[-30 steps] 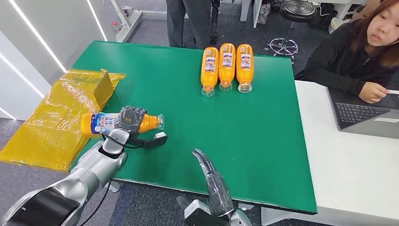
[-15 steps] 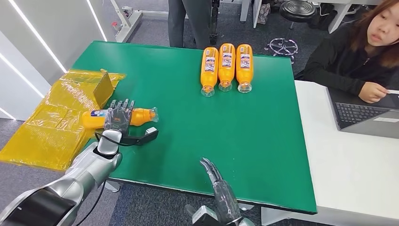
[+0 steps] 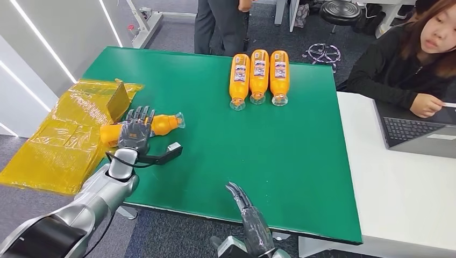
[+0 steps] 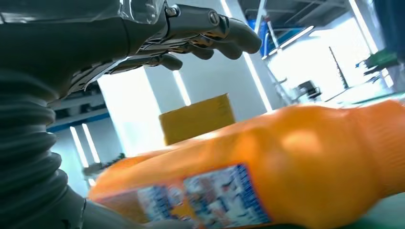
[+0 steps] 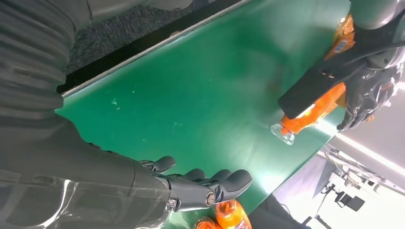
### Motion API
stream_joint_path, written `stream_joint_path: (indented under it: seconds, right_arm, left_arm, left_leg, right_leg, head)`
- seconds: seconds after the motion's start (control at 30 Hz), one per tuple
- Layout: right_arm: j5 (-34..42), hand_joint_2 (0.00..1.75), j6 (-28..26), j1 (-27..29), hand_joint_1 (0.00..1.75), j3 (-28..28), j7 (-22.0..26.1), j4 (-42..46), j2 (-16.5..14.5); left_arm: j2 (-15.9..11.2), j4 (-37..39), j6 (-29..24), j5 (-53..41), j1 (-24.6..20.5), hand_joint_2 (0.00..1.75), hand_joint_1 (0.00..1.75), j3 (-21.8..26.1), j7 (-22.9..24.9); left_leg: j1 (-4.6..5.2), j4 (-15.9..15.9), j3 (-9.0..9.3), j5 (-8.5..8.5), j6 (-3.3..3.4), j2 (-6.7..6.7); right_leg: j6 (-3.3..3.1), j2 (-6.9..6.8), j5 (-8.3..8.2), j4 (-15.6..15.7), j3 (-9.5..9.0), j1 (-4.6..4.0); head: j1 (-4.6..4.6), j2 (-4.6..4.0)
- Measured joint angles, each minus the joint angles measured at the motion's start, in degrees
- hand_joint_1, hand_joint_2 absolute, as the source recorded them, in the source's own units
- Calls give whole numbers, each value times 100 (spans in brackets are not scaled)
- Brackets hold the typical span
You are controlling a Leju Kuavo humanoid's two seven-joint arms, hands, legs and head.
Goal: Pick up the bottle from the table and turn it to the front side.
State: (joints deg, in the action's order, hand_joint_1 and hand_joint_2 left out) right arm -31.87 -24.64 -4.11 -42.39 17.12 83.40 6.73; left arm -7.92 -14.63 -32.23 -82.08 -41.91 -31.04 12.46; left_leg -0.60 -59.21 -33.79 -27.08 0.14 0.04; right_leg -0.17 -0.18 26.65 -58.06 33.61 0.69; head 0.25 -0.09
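An orange bottle (image 3: pixel 164 124) lies on its side near the left edge of the green table (image 3: pixel 301 156), its clear cap pointing right. In the head view its upper side is mostly plain orange; the left wrist view shows the bottle (image 4: pixel 286 176) with its label low on the side. My left hand (image 3: pixel 134 131) hovers over the bottle's middle with its fingers (image 4: pixel 205 33) stretched out and apart, not gripping it. My right hand (image 3: pixel 248 215) hangs over the table's front edge, fingers extended and holding nothing. The right wrist view shows that hand (image 5: pixel 200 186) and the bottle (image 5: pixel 310 112) beyond it.
Three more orange bottles (image 3: pixel 258 75) lie side by side at the far edge. A yellow wrapped box (image 3: pixel 59 134) sits on the table's left end. A seated person works at a laptop (image 3: pixel 414 134) on the white table (image 3: pixel 398 183) to the right. Another person (image 3: pixel 218 24) stands behind the green table.
My left hand has let go of the bottle and spread its fingers. The bottle now lies a little farther back with less label showing. My right hand has sunk slightly toward the front edge.
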Motion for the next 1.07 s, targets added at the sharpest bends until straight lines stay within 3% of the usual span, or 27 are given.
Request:
stream_joint_path:
  seconds: [0.07, 0.2, 0.27, 0.37, 0.43, 0.57, 0.7, 1.07]
  right_arm:
    - [29, 175, -28, 9, 0, 21, -7, 11, 0]
    - [75, 175, -179, 71, 0, 168, 4, 91, 7]
    - [75, 175, -223, 92, 0, 243, 20, 119, 17]
    - [122, 175, -297, 121, 0, 368, 123, 148, 58]
    - [226, 175, -417, 129, 0, 459, 263, 139, 114]
    - [380, 175, -752, 191, 0, 692, 469, 150, 246]
    - [185, 175, -1097, 480, 0, 1014, 439, 453, 359]
    - [-710, 175, -1384, 1483, 0, 2048, 23, 1850, 573]
  left_arm:
    - [111, -7, -305, 170, 85, 175, 0, 75, -436]
    - [493, -598, -716, 932, 567, 175, 0, 532, -2350]
    - [670, -941, -737, 1330, 790, 175, 0, 794, -3084]
    - [872, -1616, -454, 2746, 1209, 175, 0, 1138, -4237]
    - [901, -2416, 220, 4318, 1634, 175, 0, 1192, -4891]
    - [813, -4114, 1835, 6681, 2333, 175, 0, 1050, -5153]
    - [743, -5311, 2920, 7798, 2785, 175, 0, 957, -5218]
    - [934, -6749, 3850, 8376, 3754, 175, 0, 960, -5098]
  left_leg:
    - [2, 0, 0, 0, 0, -1]
    - [7, -1, -3, -2, 2, 0]
    - [8, -1, -4, -6, 3, 7]
    - [10, -1, 1, -13, 7, 17]
    - [9, -1, 1, -14, 8, 16]
    - [6, 0, -1, -14, 8, 13]
    - [6, 0, -3, -16, 9, 9]
    - [7, 0, -2, -22, 6, 9]
  right_leg:
    - [0, -2, 0, 2, 0, 1]
    - [2, 0, 1, 6, 0, 6]
    - [3, 7, 0, 8, 0, 7]
    - [4, 16, 0, 8, 0, 8]
    - [3, 15, 1, 8, 2, 6]
    - [4, 12, 3, 8, 3, 4]
    - [7, 9, 6, 8, 3, 4]
    - [12, 9, 11, 11, 1, 5]
  head:
    - [-1, 0]
    - [2, 0]
    - [3, 0]
    - [0, 0]
    - [1, 0]
    - [-1, 0]
    - [1, 0]
    - [1, 0]
